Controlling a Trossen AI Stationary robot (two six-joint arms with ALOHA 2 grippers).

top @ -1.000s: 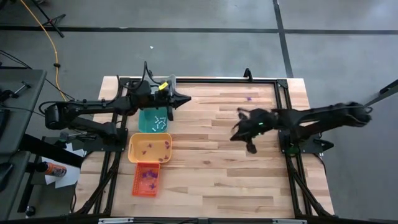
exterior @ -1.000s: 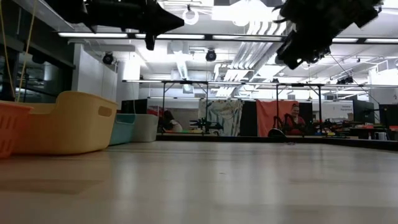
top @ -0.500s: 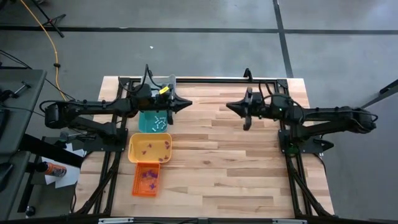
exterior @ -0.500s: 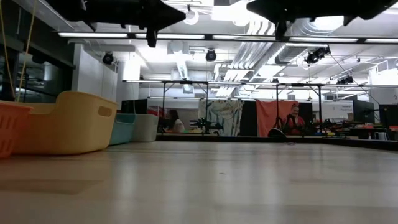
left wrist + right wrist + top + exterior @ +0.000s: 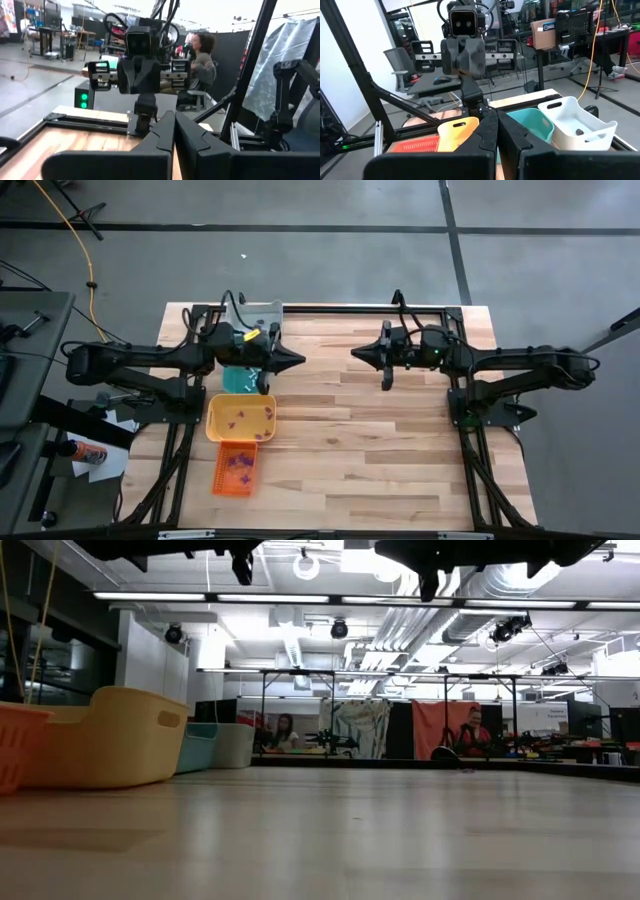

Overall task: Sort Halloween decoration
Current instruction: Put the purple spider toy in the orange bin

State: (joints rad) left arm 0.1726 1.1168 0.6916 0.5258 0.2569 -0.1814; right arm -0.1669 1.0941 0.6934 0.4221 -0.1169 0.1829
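Both arms hang level above the table, tips facing each other. My left gripper (image 5: 298, 360) (image 5: 174, 122) is shut and empty, over the table just right of the teal tray (image 5: 237, 380). My right gripper (image 5: 355, 352) (image 5: 497, 120) is also shut and empty, near the table's middle toward the far edge. Purple trinkets lie in the yellow tray (image 5: 241, 418) and the orange tray (image 5: 235, 468). A dark trinket (image 5: 577, 132) lies in the whitish-grey tray (image 5: 580, 120). The left arm hides most of the teal tray's inside.
Four trays stand in a row along the table's left side: grey (image 5: 262, 311) at the far edge, then teal, yellow, orange toward the near edge. A dark frame (image 5: 460, 315) borders the wooden top. People sit in the room beyond the table (image 5: 472, 735).
My right arm has swung up from a downward-tilted pose over the table's right part toward the far edge, turned level, and reached left toward the left gripper. My left gripper has drifted a little toward the near edge.
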